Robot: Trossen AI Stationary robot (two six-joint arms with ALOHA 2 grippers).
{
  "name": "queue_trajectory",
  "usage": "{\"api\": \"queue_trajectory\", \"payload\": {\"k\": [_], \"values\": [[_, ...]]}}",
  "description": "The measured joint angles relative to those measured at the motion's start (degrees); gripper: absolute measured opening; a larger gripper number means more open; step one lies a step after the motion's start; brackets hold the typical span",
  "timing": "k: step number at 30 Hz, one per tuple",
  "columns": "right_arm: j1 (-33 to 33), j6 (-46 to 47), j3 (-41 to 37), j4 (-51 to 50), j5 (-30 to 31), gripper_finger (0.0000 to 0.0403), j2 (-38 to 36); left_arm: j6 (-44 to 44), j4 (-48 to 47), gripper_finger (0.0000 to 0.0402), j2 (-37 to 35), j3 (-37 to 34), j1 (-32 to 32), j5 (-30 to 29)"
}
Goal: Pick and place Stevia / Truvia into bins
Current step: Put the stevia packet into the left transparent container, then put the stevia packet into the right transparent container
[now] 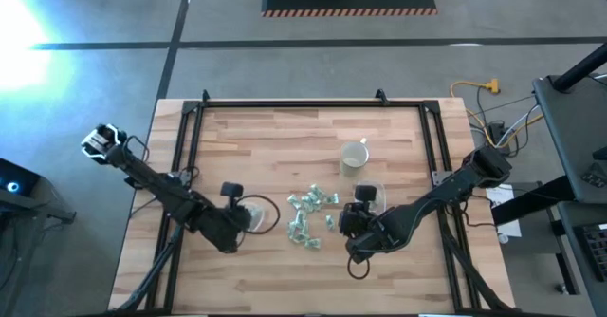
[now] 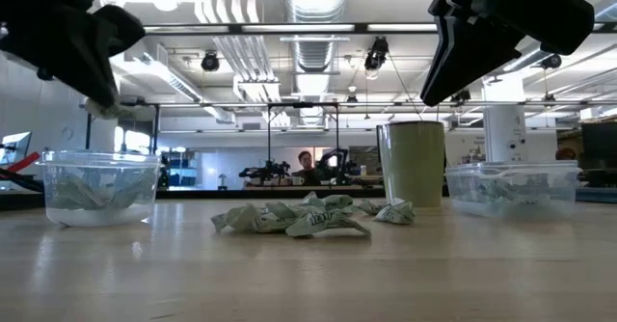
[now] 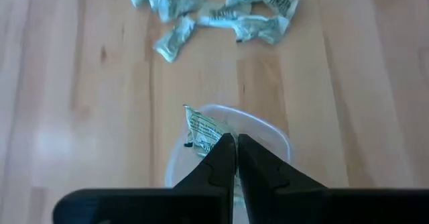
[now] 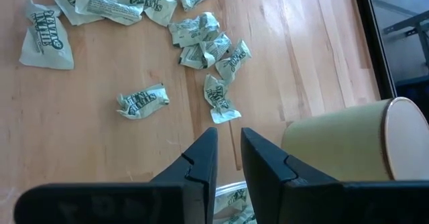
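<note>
Left wrist view: left end effector (image 3: 236, 143) pinches a Stevia packet (image 3: 202, 131) directly over the round bin (image 3: 271, 133), ready to drop; right end effector (image 4: 228, 143) is narrow, empty

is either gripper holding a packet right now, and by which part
The left gripper pinches one packet by its edge, over the round bin. The right gripper holds nothing.

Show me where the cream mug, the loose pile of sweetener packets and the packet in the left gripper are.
cream mug (image 1: 354, 156): high view, its open rim.
loose pile of sweetener packets (image 2: 294, 216): low view, middle of the heap.
packet (image 3: 202, 130): left wrist view, its printed face above the fingers.
</note>
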Motion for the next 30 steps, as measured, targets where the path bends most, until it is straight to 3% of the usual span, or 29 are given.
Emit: {"api": "queue_trajectory", "payload": {"k": [8,17,30], "values": [[0.00,0.19,0.00,0.45,-0.19,0.0057,0.00,-6.33,0.57,0.0000,0.15,-3.35,0.01,1.37],[0.00,0.20,-0.13,3.38,-4.92,0.0057,0.00,-8.66,1.64,0.0002,0.17,-4.46,0.01,2.39],[0.00,-0.27,-0.36,6.42,-6.11,0.0057,0.00,-8.71,2.28,0.0095,0.22,-5.29,0.01,2.24]]}}
